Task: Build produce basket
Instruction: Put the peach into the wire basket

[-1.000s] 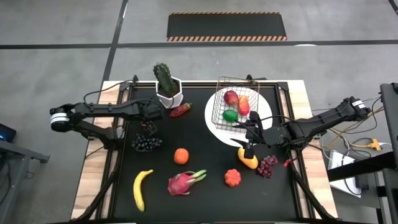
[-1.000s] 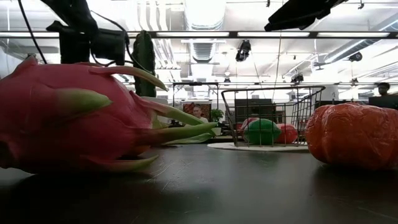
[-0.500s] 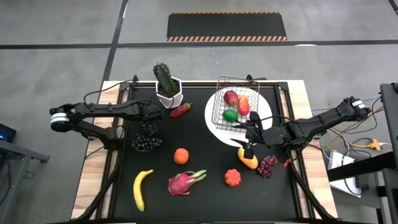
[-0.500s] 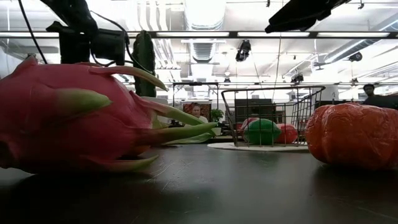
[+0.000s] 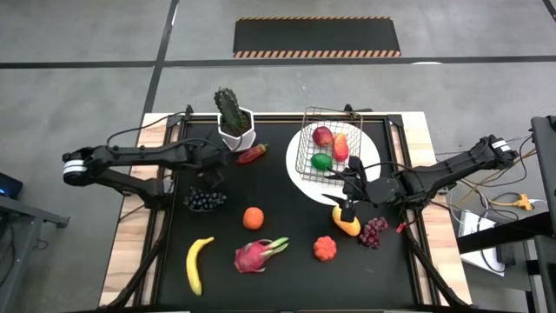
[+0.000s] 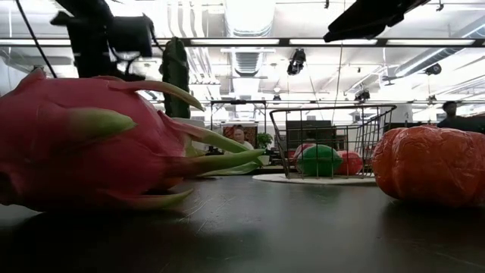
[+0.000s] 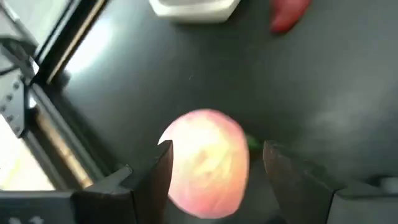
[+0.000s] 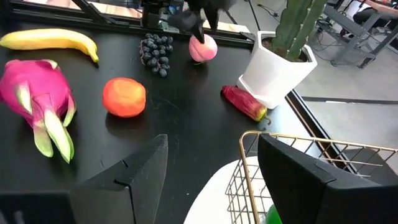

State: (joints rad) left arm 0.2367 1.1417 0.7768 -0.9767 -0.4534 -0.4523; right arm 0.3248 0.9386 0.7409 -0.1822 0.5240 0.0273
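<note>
A pink peach (image 7: pixel 205 163) lies under my left gripper (image 5: pixel 212 176), which is open over the black mat's far left, just beyond the dark grapes (image 5: pixel 204 200). The right wrist view shows the same peach (image 8: pixel 203 47) under the dark fingers. My right gripper (image 8: pixel 211 180) stands open and holds nothing, beside the wire basket (image 5: pixel 330 143) and over the yellow mango (image 5: pixel 346 224). The basket stands on a white plate (image 5: pixel 298 174) with a lime (image 5: pixel 321 161) and red fruits in it. My left gripper does not hold the peach yet; its two fingers (image 7: pixel 155 177) are open above it. The fingers come from above, slanting down. The peach rests on the mat below them.
On the mat lie an orange (image 5: pixel 253 217), a banana (image 5: pixel 196 263), a dragon fruit (image 5: pixel 256 255), an orange-red fruit (image 5: pixel 325 249), red grapes (image 5: pixel 373 231) and a red fruit (image 5: pixel 251 155). A cactus in a white pot (image 5: pixel 233 122) stands at the far edge.
My left gripper has gone up a little; in the low view its dark arm stands higher than before. My right arm has kept still.
</note>
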